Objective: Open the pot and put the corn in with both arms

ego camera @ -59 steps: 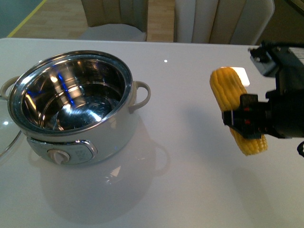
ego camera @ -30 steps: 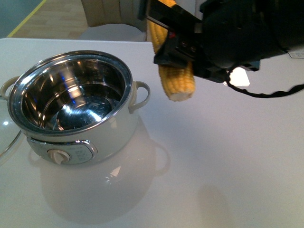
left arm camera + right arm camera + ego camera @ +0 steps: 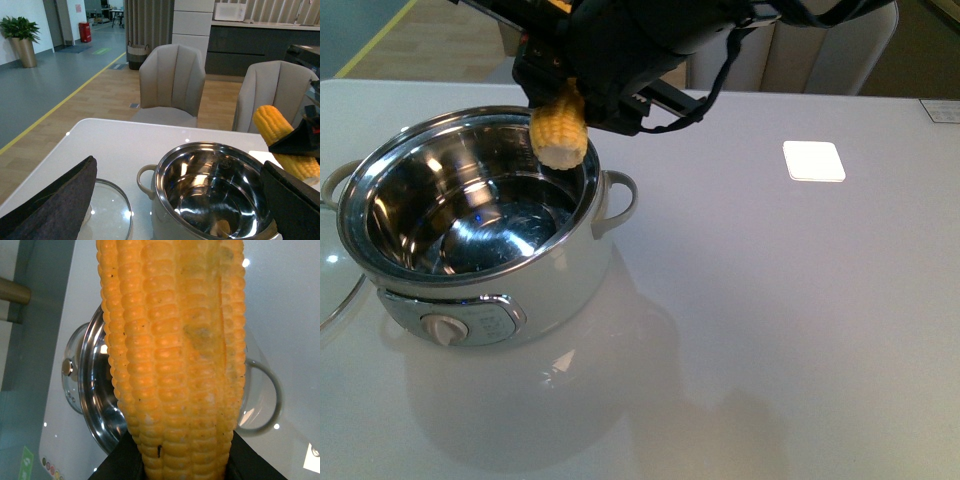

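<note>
One corn (image 3: 558,130) clamped in right pincer (image 3: 578,98) over one pot (image 3: 565,272); left pincer (image 3: 177,167) apart.

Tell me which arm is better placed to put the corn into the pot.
Right. Its claw grips the corn, which hangs above the rim of the open pot. The left claw is open and holds nothing.

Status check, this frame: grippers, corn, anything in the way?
Right gripper shut on corn, held above pot rim, not yet in. Left gripper open, empty. Lid off, on table beside pot. Nothing blocking the mouth.
</note>
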### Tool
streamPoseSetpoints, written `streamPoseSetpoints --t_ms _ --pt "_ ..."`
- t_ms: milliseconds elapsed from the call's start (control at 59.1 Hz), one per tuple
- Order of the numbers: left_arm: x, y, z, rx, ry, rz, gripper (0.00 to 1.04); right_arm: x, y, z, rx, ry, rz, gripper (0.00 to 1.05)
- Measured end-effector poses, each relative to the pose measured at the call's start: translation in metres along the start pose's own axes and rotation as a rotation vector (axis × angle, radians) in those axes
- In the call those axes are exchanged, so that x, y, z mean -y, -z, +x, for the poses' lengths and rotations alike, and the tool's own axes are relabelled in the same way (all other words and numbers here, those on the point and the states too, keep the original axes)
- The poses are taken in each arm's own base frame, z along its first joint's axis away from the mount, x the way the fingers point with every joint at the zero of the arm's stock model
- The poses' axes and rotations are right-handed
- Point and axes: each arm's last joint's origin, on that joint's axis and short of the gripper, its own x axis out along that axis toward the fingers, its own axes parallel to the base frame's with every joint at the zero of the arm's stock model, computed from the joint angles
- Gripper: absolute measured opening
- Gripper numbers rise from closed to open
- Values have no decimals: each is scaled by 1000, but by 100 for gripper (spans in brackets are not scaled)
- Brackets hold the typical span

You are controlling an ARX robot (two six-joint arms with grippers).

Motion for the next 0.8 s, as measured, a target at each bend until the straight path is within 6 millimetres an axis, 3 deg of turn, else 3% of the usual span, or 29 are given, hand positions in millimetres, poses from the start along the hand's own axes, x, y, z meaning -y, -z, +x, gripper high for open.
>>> streamPoseSetpoints --t_ms 152,457,796 --pt "0 0 0 0 0 0 98 -7 3 24 -43 9 -8 21" --pt "0 0 0 0 0 0 98 -25 27 51 -138 -24 -4 21" --pt "0 0 0 0 0 0 98 -20 40 70 -181 8 21 20"
